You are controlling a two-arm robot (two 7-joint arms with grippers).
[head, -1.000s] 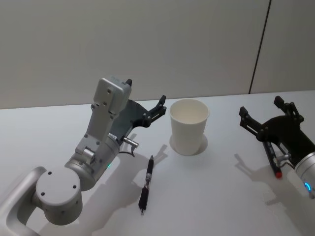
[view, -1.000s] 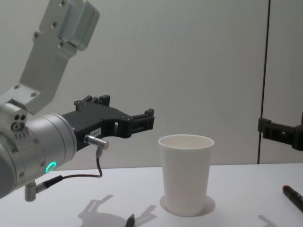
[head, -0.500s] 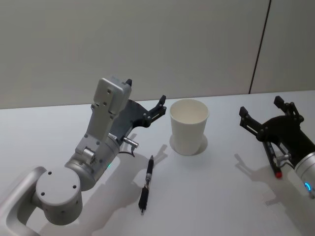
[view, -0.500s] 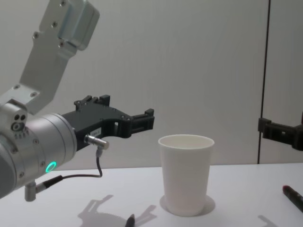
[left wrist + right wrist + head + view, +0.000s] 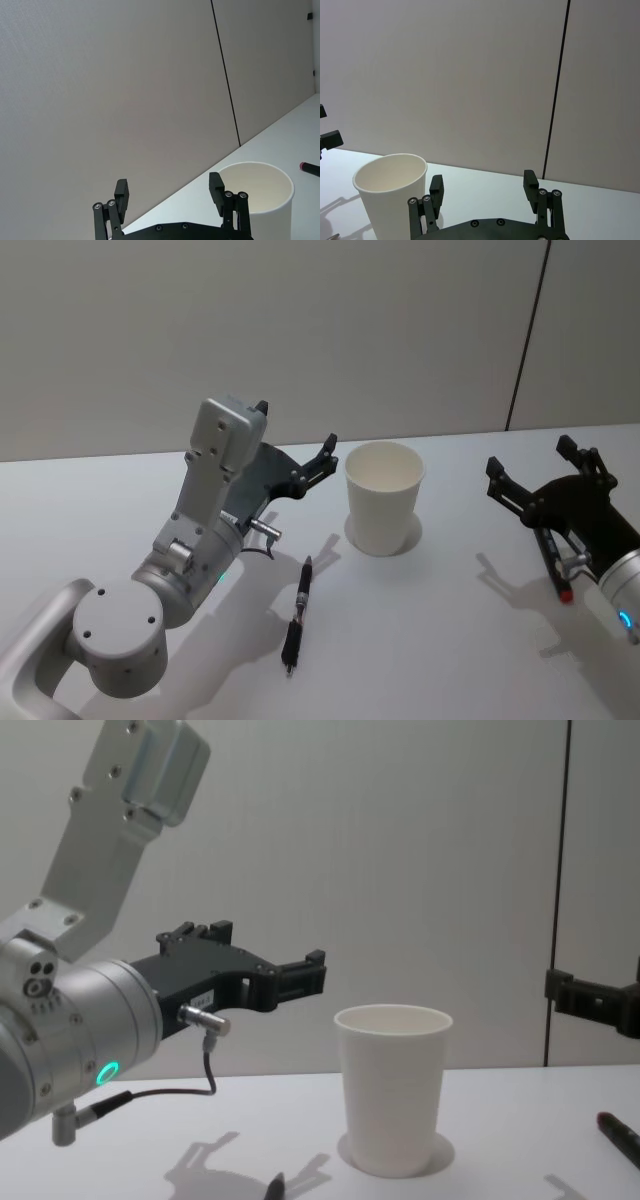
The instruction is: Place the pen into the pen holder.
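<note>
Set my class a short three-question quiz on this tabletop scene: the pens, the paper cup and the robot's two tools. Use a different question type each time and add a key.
1. True or false: the black pen lies flat on the table, outside the pen holder.
2. Multiple choice: the left tool is
A) open and empty
B) shut on the pen
C) lowered inside the cup
3. Short answer: which tool hangs nearest the red-tipped pen?

Key
1. True.
2. A.
3. The right tool.
</note>
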